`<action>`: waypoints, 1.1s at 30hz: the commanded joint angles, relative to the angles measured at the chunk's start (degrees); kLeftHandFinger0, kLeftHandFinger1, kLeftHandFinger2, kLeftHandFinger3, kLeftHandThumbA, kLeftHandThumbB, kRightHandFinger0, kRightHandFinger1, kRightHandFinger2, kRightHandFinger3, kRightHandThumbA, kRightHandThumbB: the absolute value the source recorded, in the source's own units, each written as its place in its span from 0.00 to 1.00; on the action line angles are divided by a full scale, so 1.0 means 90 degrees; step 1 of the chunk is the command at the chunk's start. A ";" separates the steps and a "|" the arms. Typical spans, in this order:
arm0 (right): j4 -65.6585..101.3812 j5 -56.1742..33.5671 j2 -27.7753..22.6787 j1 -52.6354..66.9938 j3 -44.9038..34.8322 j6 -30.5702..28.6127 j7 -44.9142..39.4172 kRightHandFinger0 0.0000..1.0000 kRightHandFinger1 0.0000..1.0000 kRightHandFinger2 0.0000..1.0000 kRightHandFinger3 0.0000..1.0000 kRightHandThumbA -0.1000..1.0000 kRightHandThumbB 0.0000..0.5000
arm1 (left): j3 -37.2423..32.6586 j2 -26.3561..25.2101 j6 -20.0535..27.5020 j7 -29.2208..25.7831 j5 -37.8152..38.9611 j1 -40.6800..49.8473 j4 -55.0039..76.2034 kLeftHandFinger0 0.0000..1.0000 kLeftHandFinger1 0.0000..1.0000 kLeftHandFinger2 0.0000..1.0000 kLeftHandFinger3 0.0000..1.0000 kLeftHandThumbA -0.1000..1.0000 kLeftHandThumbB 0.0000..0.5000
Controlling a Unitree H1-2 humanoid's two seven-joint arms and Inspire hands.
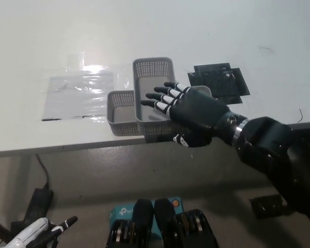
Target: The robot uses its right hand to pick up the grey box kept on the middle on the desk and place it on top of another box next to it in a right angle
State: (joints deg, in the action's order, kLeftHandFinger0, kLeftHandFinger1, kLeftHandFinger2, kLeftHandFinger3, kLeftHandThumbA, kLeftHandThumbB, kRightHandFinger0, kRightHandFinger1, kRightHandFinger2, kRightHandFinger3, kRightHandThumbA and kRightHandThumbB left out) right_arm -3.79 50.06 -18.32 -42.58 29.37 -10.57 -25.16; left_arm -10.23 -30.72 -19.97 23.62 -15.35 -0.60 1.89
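A white desk (206, 31) fills the upper part of the frame. On it, at centre left, lies a clear plastic sheet (80, 93); at centre near the front edge sits a grey perforated box (119, 118); at centre right lies a flat black patch (219, 82).
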 commanded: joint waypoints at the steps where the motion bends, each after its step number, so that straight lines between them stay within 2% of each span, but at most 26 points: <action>1: 0.0364 -0.0311 -0.0031 -0.0539 -0.0200 0.0470 -0.0798 1.00 1.00 1.00 1.00 0.69 0.95 | -0.0027 -0.0078 0.0056 -0.0071 -0.0109 0.0025 0.0126 0.00 0.00 0.00 0.10 0.98 0.50; 4: 0.0414 -0.0471 -0.0013 -0.0573 -0.0279 0.0510 -0.0867 1.00 1.00 1.00 1.00 0.68 0.96 | 0.0003 -0.0063 0.0061 -0.0042 -0.0034 0.0020 0.0107 0.01 0.01 0.02 0.11 0.96 0.46; 7: 0.0620 -0.0654 -0.0054 -0.0548 -0.0374 0.0582 -0.1011 1.00 1.00 1.00 1.00 0.67 0.98 | 0.0041 -0.0038 0.0152 -0.0081 0.0015 0.0063 0.0086 0.00 0.00 0.00 0.10 0.95 0.45; 9: 0.0965 -0.0977 -0.0117 -0.0478 -0.0534 0.0744 -0.1261 1.00 1.00 1.00 1.00 0.64 0.98 | 0.0009 -0.0067 0.0105 -0.0062 -0.0040 0.0066 0.0157 0.00 0.01 0.02 0.11 0.95 0.41; 12: 0.2197 -0.1629 -0.0397 -0.0478 -0.0966 0.1694 -0.2135 1.00 1.00 1.00 1.00 0.66 0.89 | 0.0029 -0.0094 0.0119 -0.0036 -0.0009 0.0057 0.0144 0.00 0.00 0.00 0.10 0.98 0.48; 15: 0.2828 -0.2001 -0.0555 -0.0466 -0.1326 0.2191 -0.2354 1.00 1.00 1.00 1.00 0.66 0.86 | 0.0018 -0.0120 0.0133 -0.0050 -0.0052 0.0059 0.0124 0.00 0.00 0.02 0.12 0.99 0.49; 16: 0.3056 -0.2024 -0.0616 -0.0471 -0.1413 0.2399 -0.2468 1.00 1.00 1.00 1.00 0.68 0.84 | 0.0032 -0.0115 0.0195 -0.0064 -0.0030 0.0066 0.0073 0.00 0.00 0.00 0.10 0.98 0.50; 17: 0.3291 -0.2100 -0.0667 -0.0458 -0.1539 0.2614 -0.2553 1.00 1.00 1.00 1.00 0.65 0.81 | 0.0038 -0.0114 0.0219 -0.0065 -0.0017 0.0059 0.0047 0.00 0.00 0.00 0.08 0.98 0.51; 18: 0.3687 -0.2336 -0.0787 -0.0363 -0.1816 0.2936 -0.2591 1.00 1.00 1.00 1.00 0.59 0.69 | 0.0040 -0.0109 0.0163 -0.0066 -0.0028 0.0047 0.0056 0.00 0.00 0.00 0.07 0.97 0.54; 19: 0.3984 -0.2536 -0.0896 -0.0281 -0.2046 0.3193 -0.2628 1.00 1.00 1.00 1.00 0.58 0.65 | 0.0045 -0.0102 0.0090 -0.0069 -0.0041 0.0024 0.0050 0.00 0.00 0.00 0.06 0.97 0.54; 21: 0.4187 -0.2819 -0.1032 -0.0054 -0.2370 0.3347 -0.2550 1.00 1.00 1.00 1.00 0.57 0.57 | 0.0060 -0.0094 -0.0060 -0.0059 -0.0051 0.0026 0.0119 0.00 0.00 0.01 0.09 0.93 0.48; 22: 0.4234 -0.2853 -0.1054 0.0092 -0.2490 0.3351 -0.2470 1.00 1.00 1.00 1.00 0.56 0.45 | 0.0077 -0.0103 -0.0003 -0.0070 -0.0036 0.0039 0.0104 0.00 0.00 0.00 0.09 0.91 0.45; 24: 0.4238 -0.3067 -0.1002 0.0543 -0.2873 0.3303 -0.2127 1.00 1.00 1.00 1.00 0.51 0.47 | 0.0072 -0.0093 0.0079 -0.0087 -0.0029 0.0066 0.0071 0.01 0.00 0.01 0.09 0.92 0.46; 25: 0.4208 -0.3148 -0.0948 0.0715 -0.3019 0.3318 -0.2013 0.99 1.00 1.00 1.00 0.50 0.44 | 0.0071 -0.0095 0.0121 -0.0079 -0.0013 0.0064 0.0047 0.00 0.00 0.00 0.09 0.93 0.49; 26: 0.4013 -0.3382 -0.0721 0.1248 -0.3403 0.3189 -0.1588 0.86 1.00 1.00 1.00 0.45 0.36 | 0.0069 -0.0095 0.0155 -0.0078 -0.0008 0.0079 0.0062 0.00 0.00 0.00 0.08 0.95 0.53; 27: 0.3995 -0.3412 -0.0697 0.1311 -0.3453 0.3173 -0.1558 0.83 0.99 1.00 1.00 0.45 0.36 | 0.0063 -0.0088 0.0156 -0.0080 -0.0012 0.0086 0.0062 0.00 0.00 0.00 0.07 0.95 0.53; 28: 0.3804 -0.3501 -0.0478 0.1657 -0.3668 0.3021 -0.1282 0.70 0.86 0.98 1.00 0.31 0.31 | 0.0065 -0.0086 0.0168 -0.0082 -0.0006 0.0090 0.0060 0.00 0.00 0.00 0.06 0.96 0.57; 29: 0.3590 -0.3528 -0.0288 0.1953 -0.3804 0.2806 -0.1007 0.61 0.77 0.93 1.00 0.24 0.28 | 0.0070 -0.0084 0.0136 -0.0078 -0.0004 0.0092 0.0076 0.00 0.00 0.00 0.08 0.97 0.58; 30: 0.3400 -0.3445 -0.0093 0.2216 -0.3903 0.2656 -0.0757 0.53 0.70 0.87 0.97 0.20 0.30 | 0.0072 -0.0083 0.0135 -0.0072 0.0004 0.0089 0.0070 0.00 0.00 0.00 0.07 0.97 0.56; 32: 0.3193 -0.3234 0.0247 0.2641 -0.4042 0.2567 -0.0396 0.46 0.62 0.80 0.94 0.21 0.28 | 0.0072 -0.0075 0.0153 -0.0082 0.0006 0.0145 0.0097 0.00 0.00 0.00 0.09 0.96 0.53; 33: 0.2895 -0.3163 0.0437 0.2864 -0.4119 0.2206 -0.0064 0.46 0.58 0.75 0.92 0.19 0.28 | 0.0067 -0.0071 0.0077 -0.0074 -0.0009 0.0144 0.0113 0.00 0.00 0.01 0.11 0.94 0.48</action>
State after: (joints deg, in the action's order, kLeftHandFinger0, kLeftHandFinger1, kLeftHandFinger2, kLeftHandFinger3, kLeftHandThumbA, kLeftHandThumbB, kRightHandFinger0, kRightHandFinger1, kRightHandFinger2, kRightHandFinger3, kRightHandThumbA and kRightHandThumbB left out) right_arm 26.25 25.12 -18.69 -21.06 -3.95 12.78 -37.97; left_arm -10.12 -30.60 -19.85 23.61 -15.30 0.29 1.84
